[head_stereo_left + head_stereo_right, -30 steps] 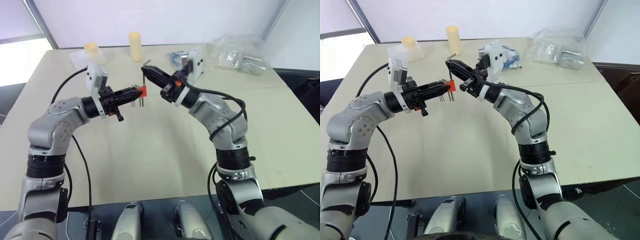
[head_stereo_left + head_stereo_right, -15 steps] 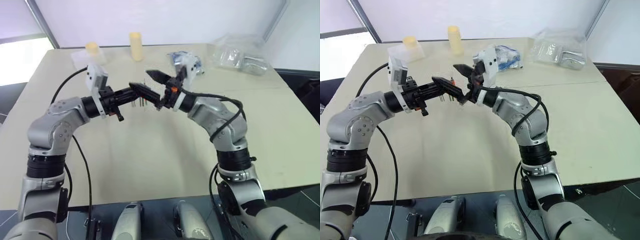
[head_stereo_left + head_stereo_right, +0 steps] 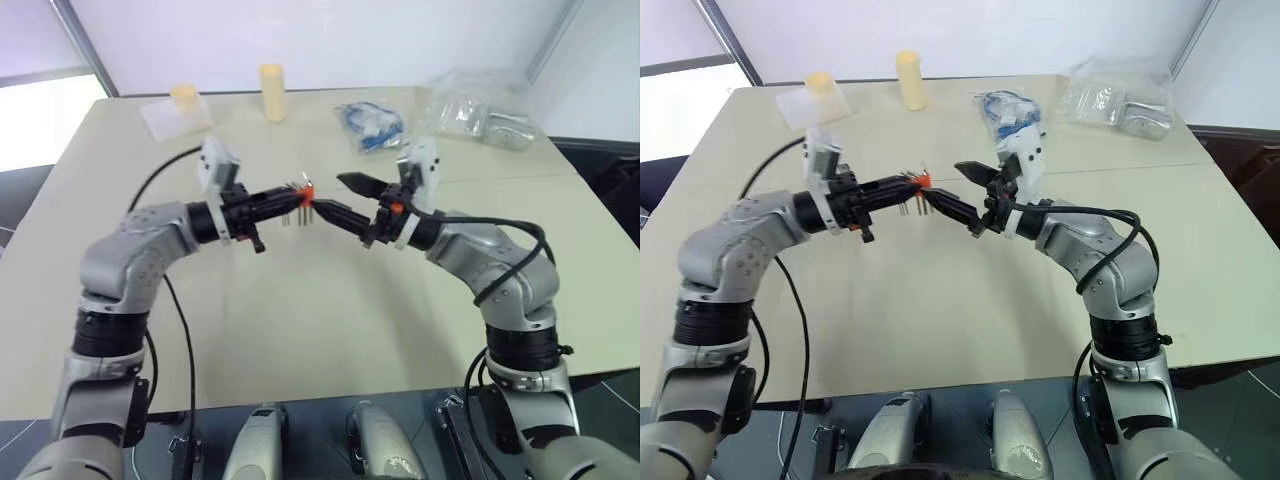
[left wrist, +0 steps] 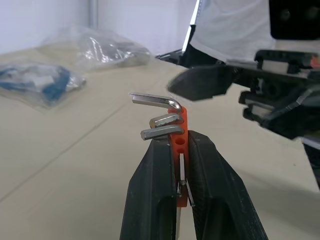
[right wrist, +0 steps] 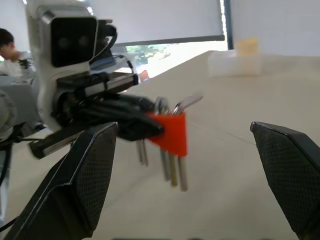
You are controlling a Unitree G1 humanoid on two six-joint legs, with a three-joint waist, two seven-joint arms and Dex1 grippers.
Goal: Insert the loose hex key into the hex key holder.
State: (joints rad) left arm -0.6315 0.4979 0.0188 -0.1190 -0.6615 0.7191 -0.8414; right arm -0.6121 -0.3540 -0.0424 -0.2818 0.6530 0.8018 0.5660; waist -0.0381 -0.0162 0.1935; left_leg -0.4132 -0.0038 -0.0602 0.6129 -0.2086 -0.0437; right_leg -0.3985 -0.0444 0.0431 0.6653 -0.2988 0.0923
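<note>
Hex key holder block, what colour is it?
Red-orange; the hex key holder shows best in the left wrist view.

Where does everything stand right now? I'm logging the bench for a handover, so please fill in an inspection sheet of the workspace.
Surface: beige table, bare in front of the arms.
Job's things: small red-orange plastic hex key holder clamped above the table, at least five bent grey keys seated in it; thin loose hex key nothing seen apart from those.
Clutter: two pale yellow cylinders, a blue-filled plastic bag and a clear plastic bag at the far edge.
Grippers: left gripper shut on the holder; right gripper open, empty, facing the holder.
Cables: black cables along both arms.
Surroundings: white wall; a person in the right wrist view's background.
</note>
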